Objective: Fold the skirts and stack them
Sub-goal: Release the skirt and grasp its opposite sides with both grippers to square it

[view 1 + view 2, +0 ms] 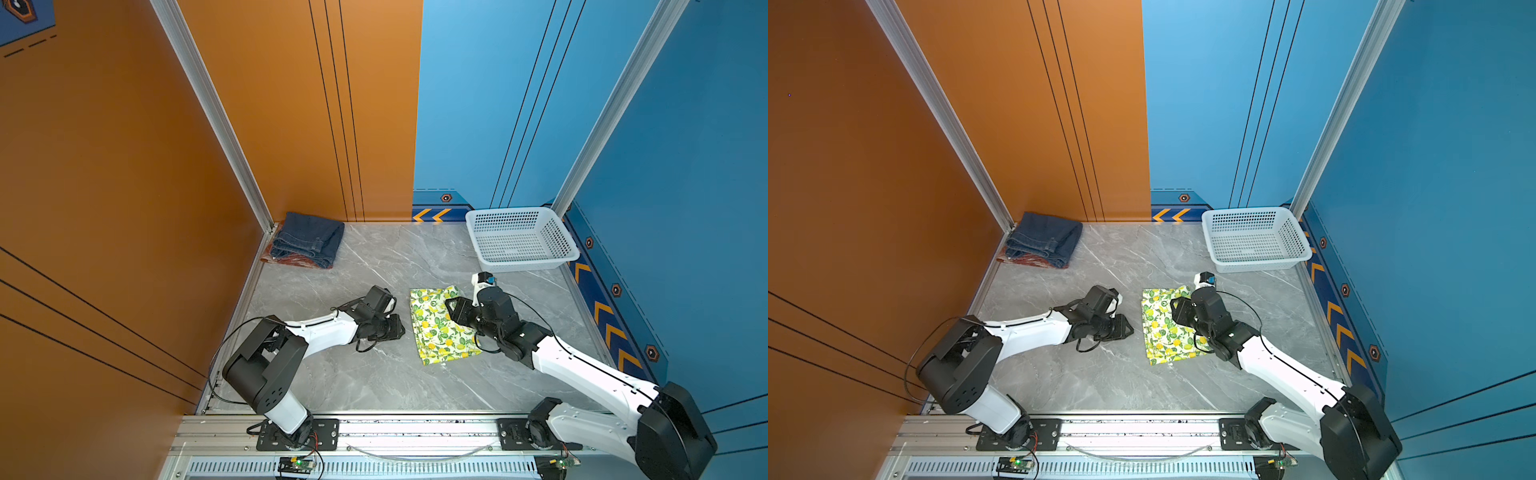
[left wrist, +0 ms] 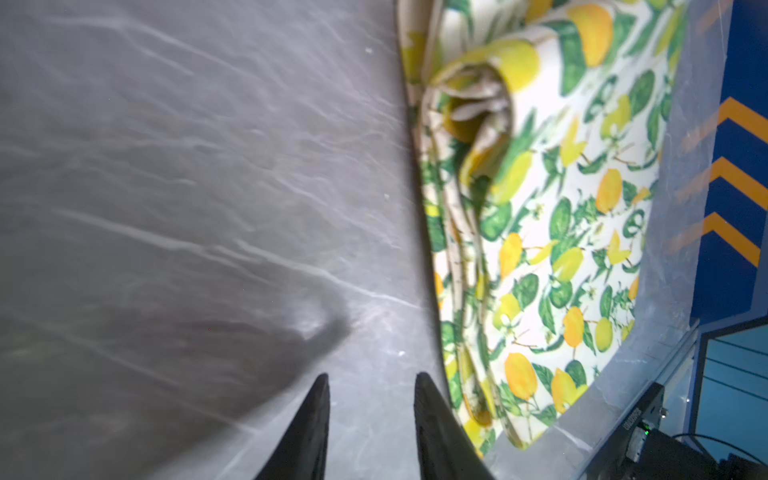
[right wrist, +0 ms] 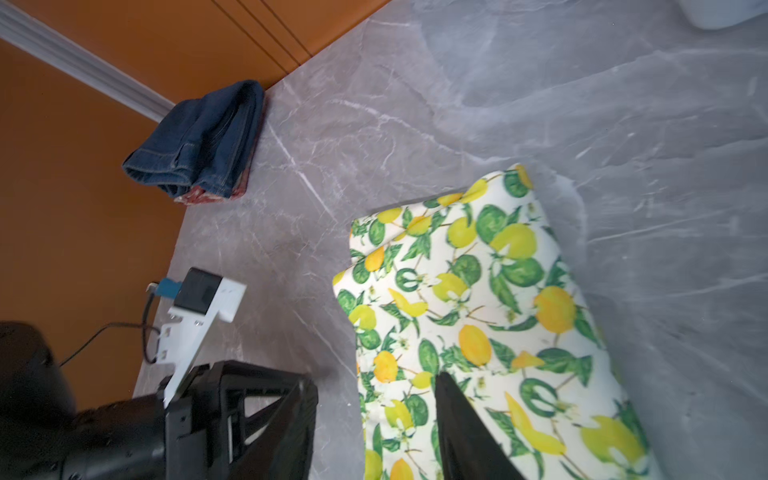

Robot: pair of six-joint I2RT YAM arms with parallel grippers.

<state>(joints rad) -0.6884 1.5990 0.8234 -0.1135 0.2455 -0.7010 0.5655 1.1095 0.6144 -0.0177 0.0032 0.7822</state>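
- We note the lemon skirt folded mid-tabletop, between the arms.
- Left tool: jaws parted, empty, just beside the skirt's edge.
- Right tool: jaws parted over the skirt's edge, gripping nothing.
- Denim skirt lies folded atop the plaid skirt in the far left corner.

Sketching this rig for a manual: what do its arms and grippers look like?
The left arm and right arm have white shells and black joints, mounted on a silver rail. Thin black cables loop beside them. The left gripper and right gripper are black, with tapered, pointed fingers.
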